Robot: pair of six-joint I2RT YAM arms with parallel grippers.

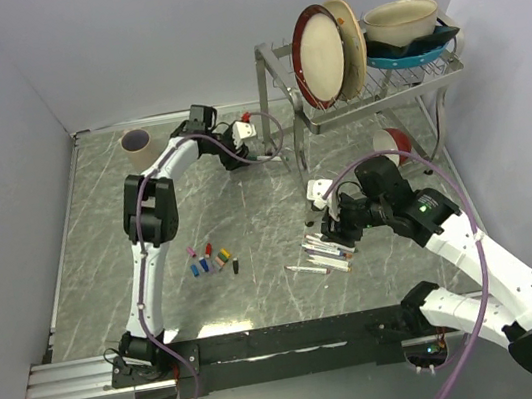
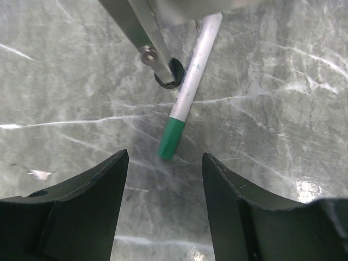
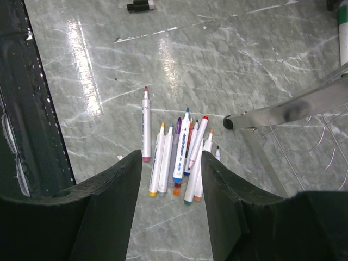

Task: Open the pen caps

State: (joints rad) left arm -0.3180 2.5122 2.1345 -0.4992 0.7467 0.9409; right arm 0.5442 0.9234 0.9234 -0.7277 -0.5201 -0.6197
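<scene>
ref: dish rack, on marble worktop
left jaws: apart, empty, low over worktop by rack's leg on its left side
green cap: on its white pen, lying flat just beside that leg's foot, cap end toward left jaws
right jaws: apart, empty, above uncapped pens
pens: bunched, tips bare, near rack's front
loose caps: small cluster, well left of rack's front, apart from pens

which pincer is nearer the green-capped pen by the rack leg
Left. The left pincer hangs just short of the green-capped pen; the right pincer is far off, above the uncapped pens.
</scene>
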